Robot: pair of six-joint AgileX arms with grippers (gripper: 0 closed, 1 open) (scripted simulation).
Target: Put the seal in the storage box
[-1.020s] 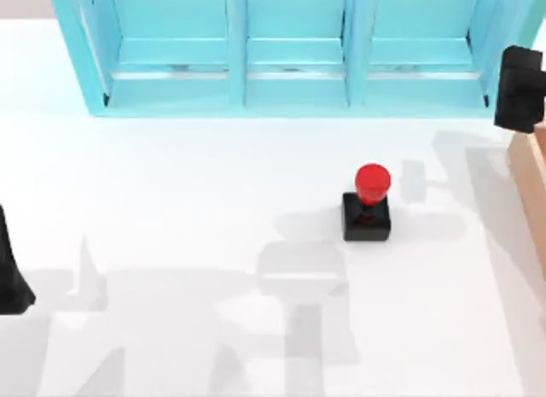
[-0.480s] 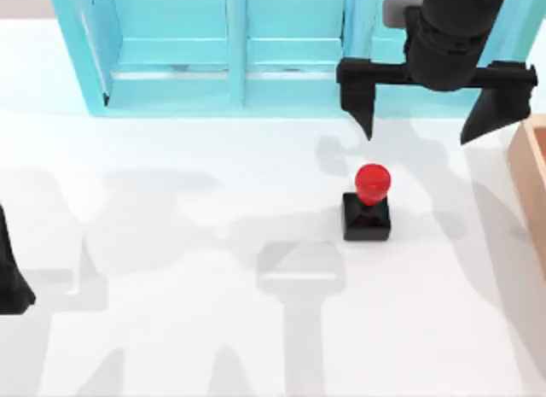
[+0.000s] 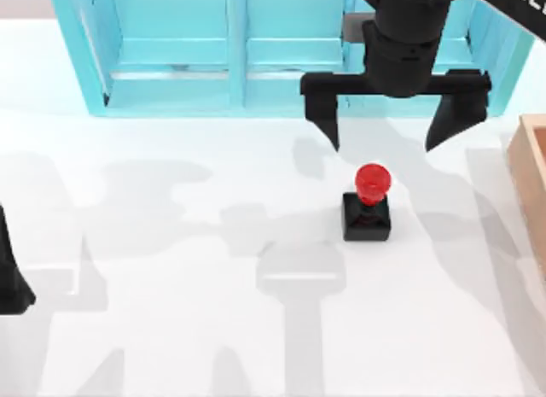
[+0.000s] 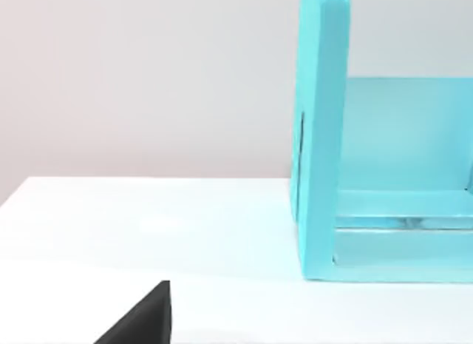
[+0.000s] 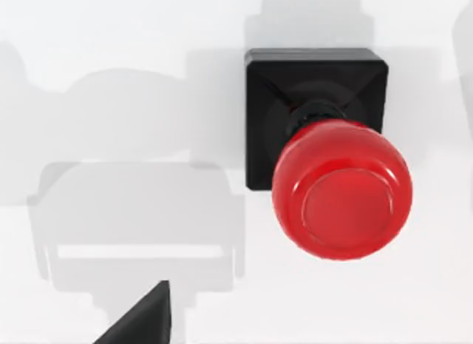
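Note:
The seal, a black square block with a glossy red knob, stands upright on the white table right of centre. In the right wrist view the seal is seen from straight above. My right gripper hangs open just behind the seal, its two black fingers spread wider than the seal, and holds nothing. A light blue box with three compartments stands along the back. A tan wooden box wall shows at the right edge. Which of the two is the storage box I cannot tell.
My left arm is parked at the table's left edge, far from the seal. The left wrist view looks at the light blue box's side wall. Open white table lies in front and to the left of the seal.
My right arm has swung in from the right edge and moved left, with its fingers spread, to hang just behind the seal. The seal and the left arm have not moved.

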